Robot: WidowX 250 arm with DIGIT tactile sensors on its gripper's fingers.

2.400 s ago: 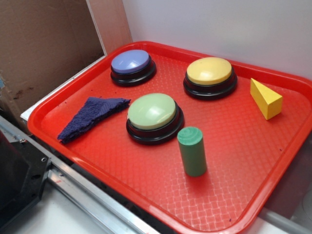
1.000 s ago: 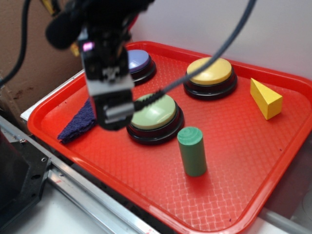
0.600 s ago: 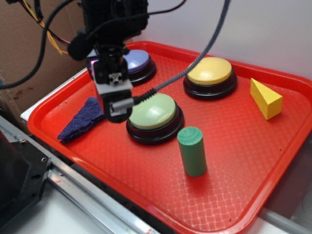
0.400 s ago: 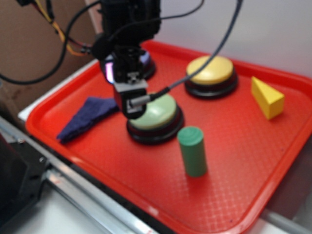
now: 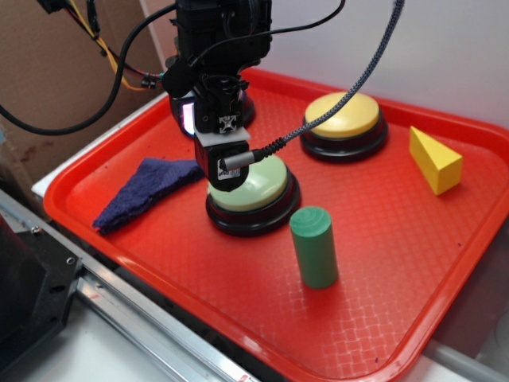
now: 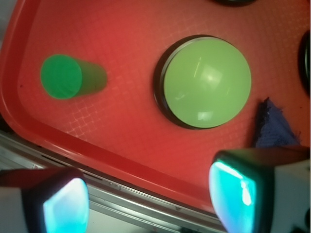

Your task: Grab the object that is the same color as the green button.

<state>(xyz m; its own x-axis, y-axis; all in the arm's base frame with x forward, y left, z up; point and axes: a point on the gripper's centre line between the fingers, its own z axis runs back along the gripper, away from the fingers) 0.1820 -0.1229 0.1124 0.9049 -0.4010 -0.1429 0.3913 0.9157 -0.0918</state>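
Note:
The object, a dark-green upright cylinder (image 5: 314,247), stands on the red tray (image 5: 398,239) just in front and to the right of the green button (image 5: 262,187). In the wrist view the cylinder (image 6: 63,76) lies at the upper left and the green button (image 6: 206,82) near the centre. My gripper (image 5: 225,167) hovers above the left side of the green button, well to the left of the cylinder and apart from it. In the wrist view the gripper (image 6: 150,199) is open, its two fingers wide apart with nothing between them.
A yellow-topped button (image 5: 343,115) and a yellow wedge (image 5: 433,159) sit at the tray's back right. The blue-purple button (image 5: 242,110) is mostly hidden behind the arm. A purple-blue cloth (image 5: 147,187) lies at the left. A metal rail (image 5: 119,310) runs along the tray's front edge.
The arm came into view at the left and moved down and right to over the green button's left side. The cylinder has stayed put.

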